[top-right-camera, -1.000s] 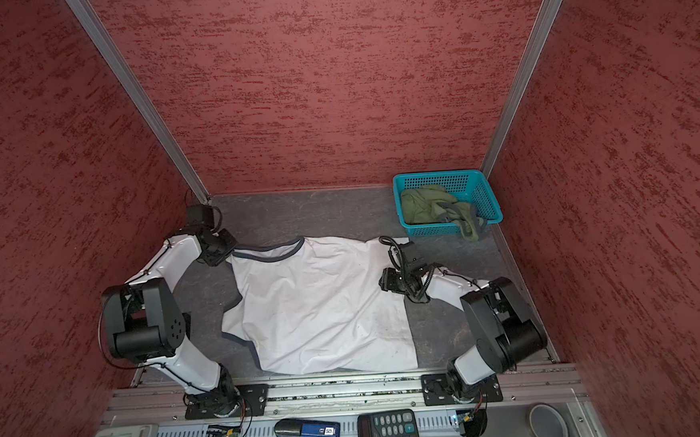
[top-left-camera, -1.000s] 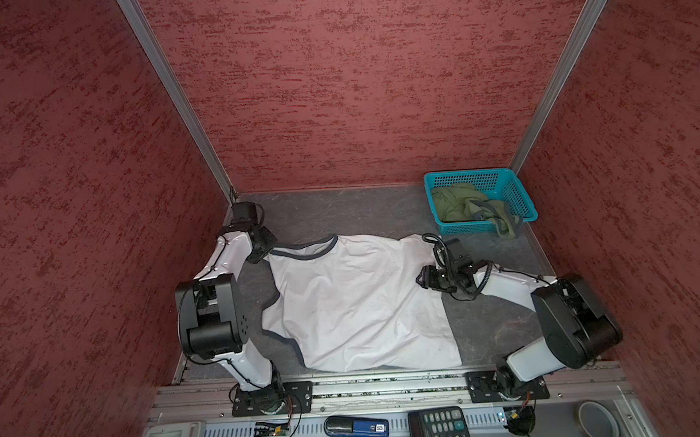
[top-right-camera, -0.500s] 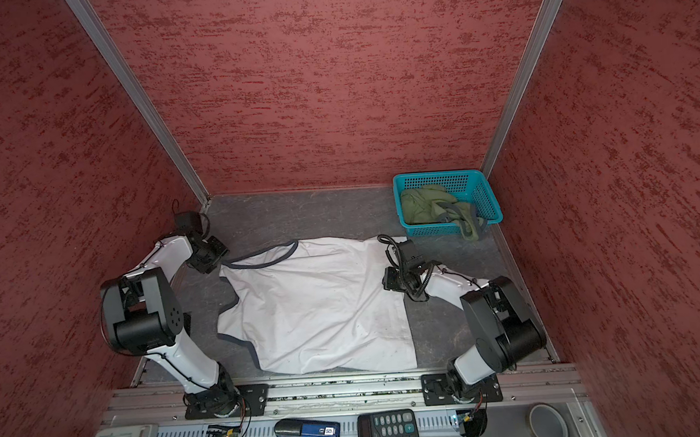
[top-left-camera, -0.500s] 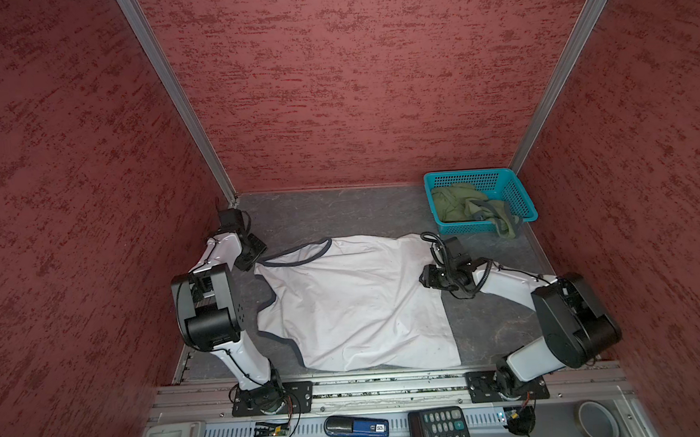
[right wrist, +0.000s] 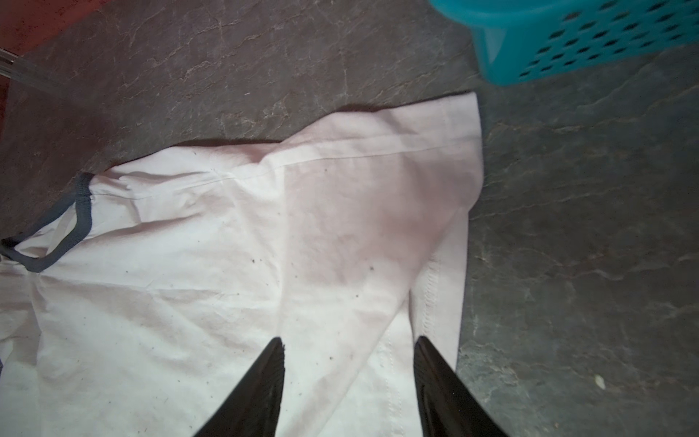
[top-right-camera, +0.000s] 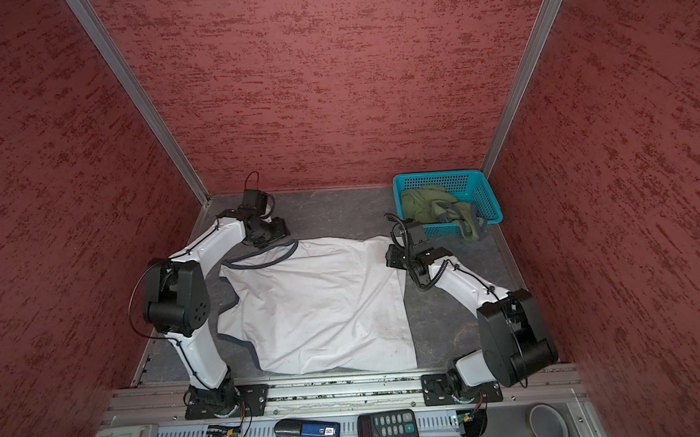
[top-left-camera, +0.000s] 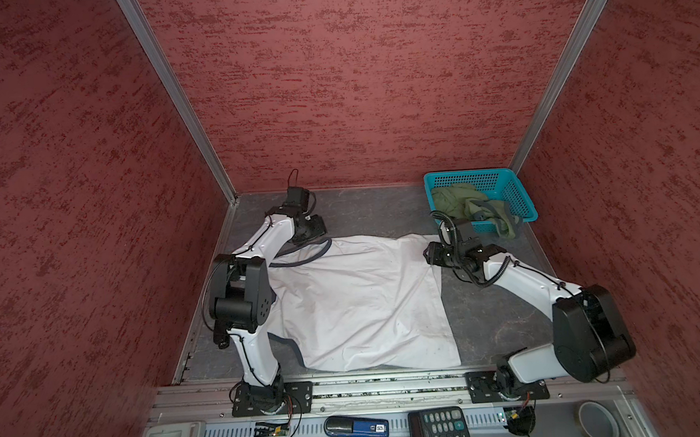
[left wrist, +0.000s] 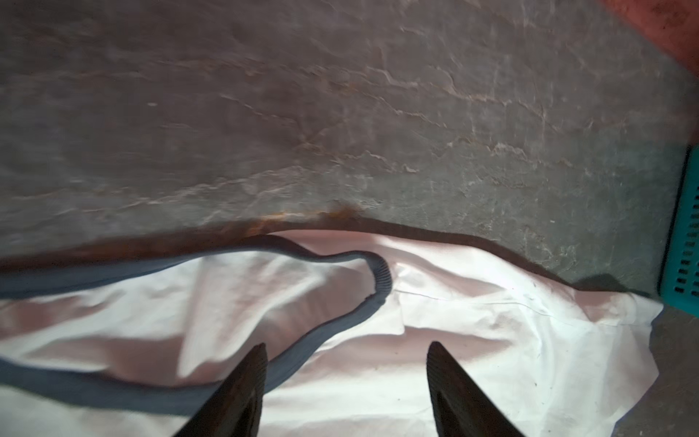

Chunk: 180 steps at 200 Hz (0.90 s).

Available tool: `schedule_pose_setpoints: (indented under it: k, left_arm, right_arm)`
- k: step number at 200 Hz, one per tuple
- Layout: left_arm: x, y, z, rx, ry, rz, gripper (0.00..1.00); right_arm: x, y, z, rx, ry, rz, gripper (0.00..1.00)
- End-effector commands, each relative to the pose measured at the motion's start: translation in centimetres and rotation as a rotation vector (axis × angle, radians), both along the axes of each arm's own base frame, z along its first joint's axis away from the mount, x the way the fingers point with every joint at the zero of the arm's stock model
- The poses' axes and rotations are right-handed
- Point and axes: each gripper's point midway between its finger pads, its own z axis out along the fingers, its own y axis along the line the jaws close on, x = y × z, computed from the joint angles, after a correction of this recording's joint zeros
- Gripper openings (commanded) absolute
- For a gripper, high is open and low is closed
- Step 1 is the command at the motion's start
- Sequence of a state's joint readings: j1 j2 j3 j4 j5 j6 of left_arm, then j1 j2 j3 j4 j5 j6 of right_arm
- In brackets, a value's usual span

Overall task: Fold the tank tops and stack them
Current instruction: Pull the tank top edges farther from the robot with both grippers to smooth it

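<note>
Left wrist view: nearest the lens, the two dark tapered fingers of the left gripper (left wrist: 347, 346) stand spread apart with nothing between them, poised over the white cloth tank top with dark navy ribbed trim (left wrist: 472, 340). A loop of that trim passes just beside one finger and curls away across the cloth. Past the shirt's edge lies the bare grey stone-patterned table (left wrist: 340, 113), and a sliver of the teal perforated plastic basket (left wrist: 686, 246) shows at the frame's edge.

In the right wrist view the right gripper (right wrist: 350, 340) is likewise spread and empty. Its fingers straddle a raised fold beside the stitched hem of the white tank top, and the basket sits just beyond the hem's corner.

In both top views the white tank top lies spread out from the front rail (top-left-camera: 371, 386) back to mid-table, between the two arms. The left arm (top-left-camera: 240, 293) bends up at its elbow and reaches back, its gripper above the far trimmed shoulder end. The right arm (top-left-camera: 527, 279) stretches low toward the far hem corner. Farthest back, the olive green cloth tank top (top-left-camera: 464, 204) lies crumpled in the basket, with part of it draped over the near wall.
</note>
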<state>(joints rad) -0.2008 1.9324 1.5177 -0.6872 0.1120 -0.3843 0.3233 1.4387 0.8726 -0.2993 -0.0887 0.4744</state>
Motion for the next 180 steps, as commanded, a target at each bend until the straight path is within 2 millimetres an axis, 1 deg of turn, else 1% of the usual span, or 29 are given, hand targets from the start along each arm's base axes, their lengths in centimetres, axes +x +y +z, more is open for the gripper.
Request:
schedule_pose_setpoints:
  k: [1, 40, 54, 78, 99, 119, 131, 165, 171, 174, 180]
  left_arm:
    - [0.4, -1.5, -1.7, 0.015, 0.037, -0.078, 0.66]
    - [1.2, -4.0, -3.6, 0.009, 0.069, -0.137, 0.6]
    - [1.5, -4.5, -4.3, 0.014, 0.081, -0.144, 0.54]
    - [1.8, -4.6, -5.2, 0.028, 0.093, -0.131, 0.44]
    - [2.0, -4.3, -5.3, 0.034, 0.091, -0.114, 0.33]
    - [2.0, -4.1, -4.8, 0.033, 0.072, -0.096, 0.24]
    - [1.9, -3.8, -4.1, 0.026, 0.048, -0.079, 0.18]
    - [2.0, -2.3, -2.5, -0.038, -0.017, -0.012, 0.0]
    - [2.0, -1.9, -2.3, -0.055, -0.027, 0.0, 0.0]
    - [1.9, -1.8, -2.2, -0.064, -0.028, 0.005, 0.0]
    - [1.9, -1.5, -2.0, -0.08, -0.039, 0.014, 0.0]
  right_arm:
    - [0.2, 0.1, 0.9, 0.023, -0.03, -0.008, 0.56]
    - [-0.5, -0.3, 0.3, 0.018, -0.028, -0.017, 0.56]
    - [-0.6, -0.3, 0.2, 0.021, -0.026, -0.019, 0.56]
    - [-0.7, -0.2, 0.1, 0.026, -0.023, -0.015, 0.56]
    - [-0.7, -0.3, 0.1, 0.024, -0.024, -0.018, 0.56]
    - [-0.6, -0.7, -0.2, 0.01, -0.019, -0.035, 0.56]
    - [-0.4, -0.8, -0.5, 0.014, -0.013, -0.044, 0.55]
    - [1.3, -1.0, 0.0, 0.064, -0.038, -0.074, 0.55]
    - [1.7, -1.1, 0.4, 0.075, -0.049, -0.081, 0.55]
    - [1.9, -1.2, -0.4, 0.073, -0.031, -0.087, 0.55]
    - [2.3, -1.3, -0.7, 0.078, -0.026, -0.097, 0.54]
